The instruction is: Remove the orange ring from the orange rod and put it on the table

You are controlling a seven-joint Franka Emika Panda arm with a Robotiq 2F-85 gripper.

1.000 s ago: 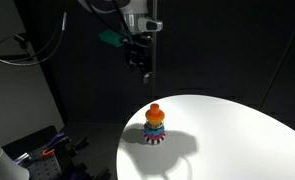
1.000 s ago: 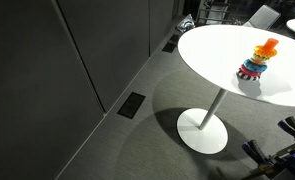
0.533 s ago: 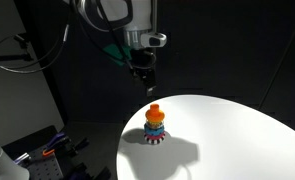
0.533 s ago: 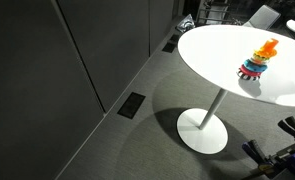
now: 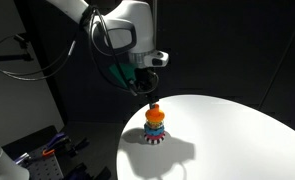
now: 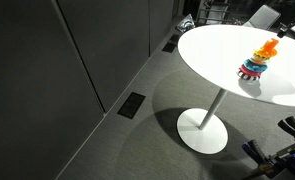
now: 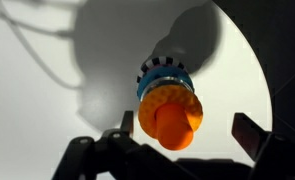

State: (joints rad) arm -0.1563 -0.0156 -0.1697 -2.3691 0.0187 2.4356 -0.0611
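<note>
The ring-stacking toy [image 5: 155, 127] stands near the edge of the round white table [image 5: 237, 140]. The orange ring [image 5: 155, 117] sits on top of the stack around the orange rod [image 5: 155, 107], whose rounded tip sticks up. My gripper [image 5: 150, 89] is open and empty, hanging just above the rod. In the wrist view the orange ring [image 7: 170, 105] and rod tip [image 7: 174, 127] lie between the open fingers of the gripper [image 7: 187, 135], apart from both. The toy [image 6: 257, 62] also shows on the table [image 6: 212, 55] in an exterior view.
The toy stands close to the table's curved edge [image 7: 249, 70]. The table stands on a white pedestal base [image 6: 203, 131] on grey floor. Equipment and cables [image 5: 42, 150] sit low beside the table. Dark panels surround the scene.
My gripper has come down and slightly sideways until it hangs just over the toy's rod. The toy has not moved.
</note>
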